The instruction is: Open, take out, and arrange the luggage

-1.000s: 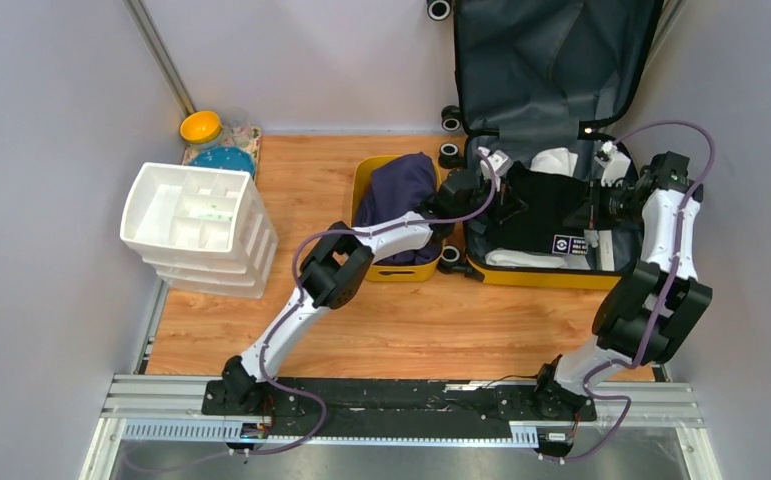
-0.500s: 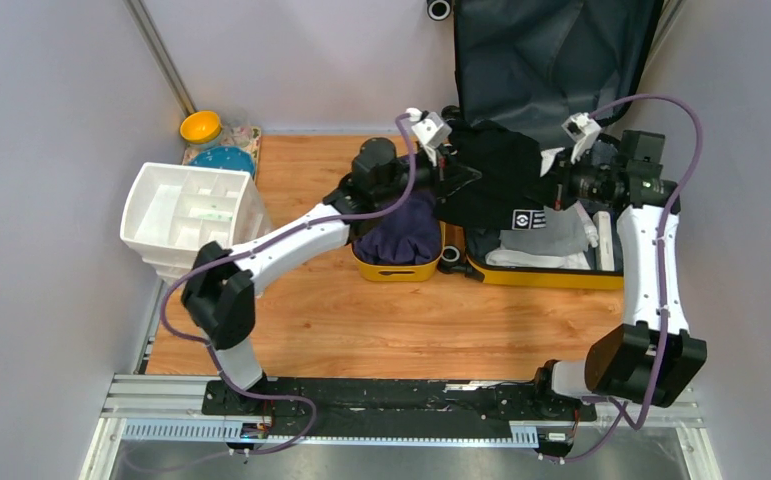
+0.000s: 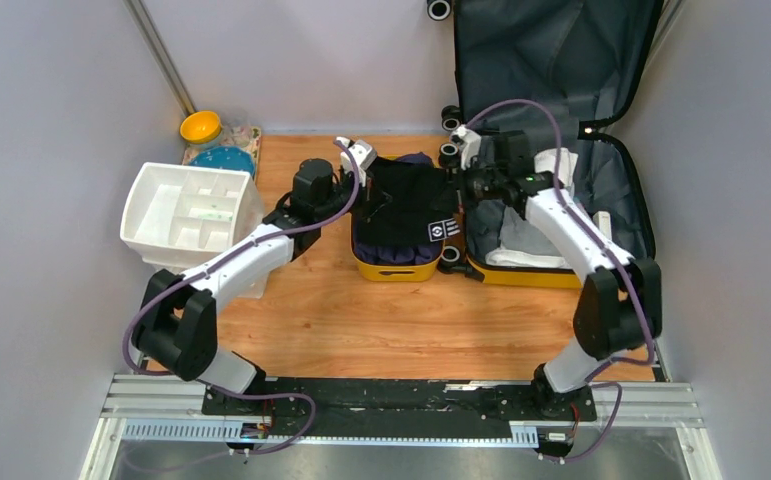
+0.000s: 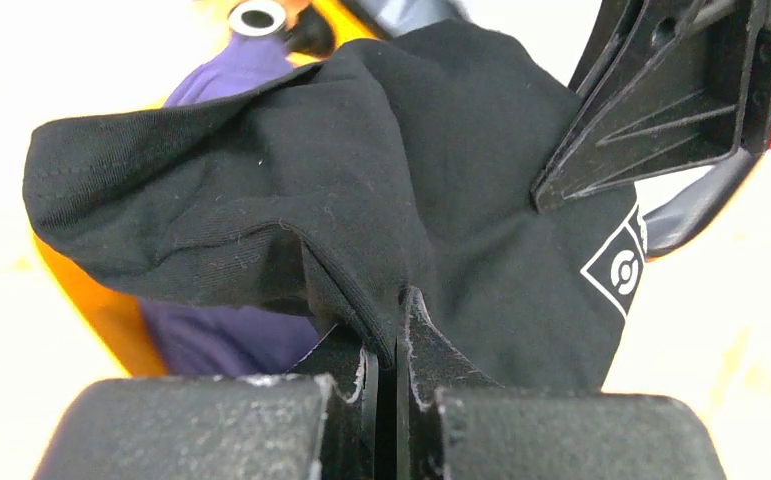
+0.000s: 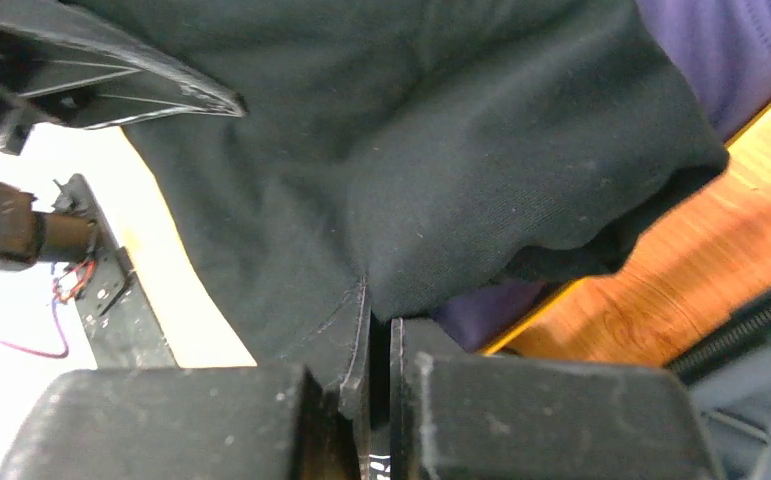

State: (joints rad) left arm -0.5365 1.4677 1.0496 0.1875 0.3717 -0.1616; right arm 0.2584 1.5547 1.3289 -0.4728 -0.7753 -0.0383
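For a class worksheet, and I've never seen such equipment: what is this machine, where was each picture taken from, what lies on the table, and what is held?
Two white robot arms are bolted at the near edge of a wooden table. The wide picture looks down from above and behind them; each close-up comes from a camera on one wrist, showing its own fingers. On the table lie an open yellow suitcase, a small yellow tub with purple cloth inside, and a white drawer organiser. The left gripper and right gripper are both shut on one black garment, holding it between them over the tub.
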